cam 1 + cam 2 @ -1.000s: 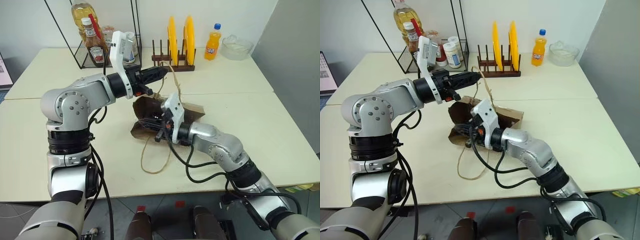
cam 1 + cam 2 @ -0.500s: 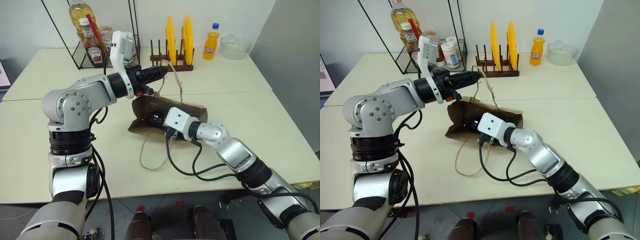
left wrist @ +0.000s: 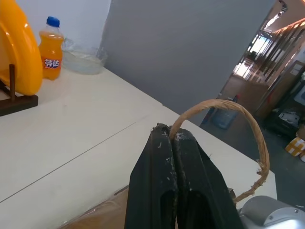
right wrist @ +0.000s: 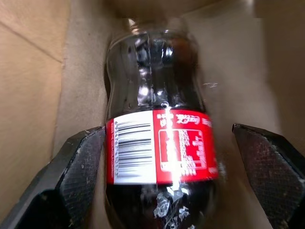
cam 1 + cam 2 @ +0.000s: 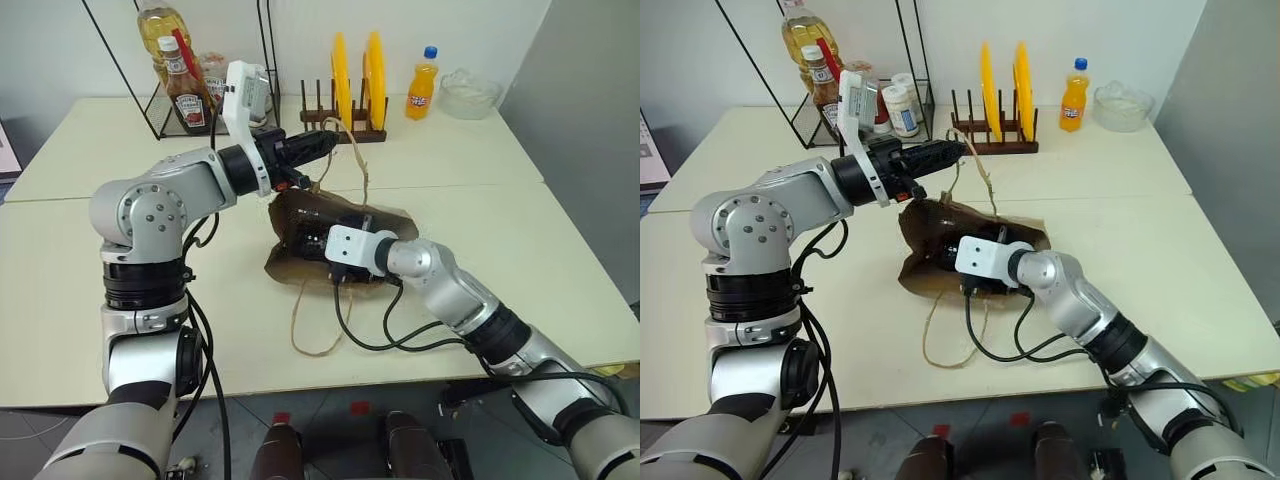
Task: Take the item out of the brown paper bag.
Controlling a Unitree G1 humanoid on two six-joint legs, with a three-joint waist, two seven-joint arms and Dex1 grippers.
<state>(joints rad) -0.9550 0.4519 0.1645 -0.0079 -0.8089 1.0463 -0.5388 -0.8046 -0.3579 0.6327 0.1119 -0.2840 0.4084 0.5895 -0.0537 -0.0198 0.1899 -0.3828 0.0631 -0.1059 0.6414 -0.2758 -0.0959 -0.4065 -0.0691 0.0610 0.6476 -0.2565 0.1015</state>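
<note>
My left gripper (image 3: 174,138) is clamped tight on one twisted-cord handle (image 3: 224,107) of the brown paper bag (image 5: 390,222), holding that handle up above the cream table (image 5: 520,250); the bag lies on its side with its mouth toward me; my right gripper (image 4: 176,164) is pushed into that mouth, its fingers (image 4: 78,162) spread wide on either side of the cola bottle (image 4: 159,143), one just beside the red label, the other apart from it; the bottle lies inside the bag.
</note>
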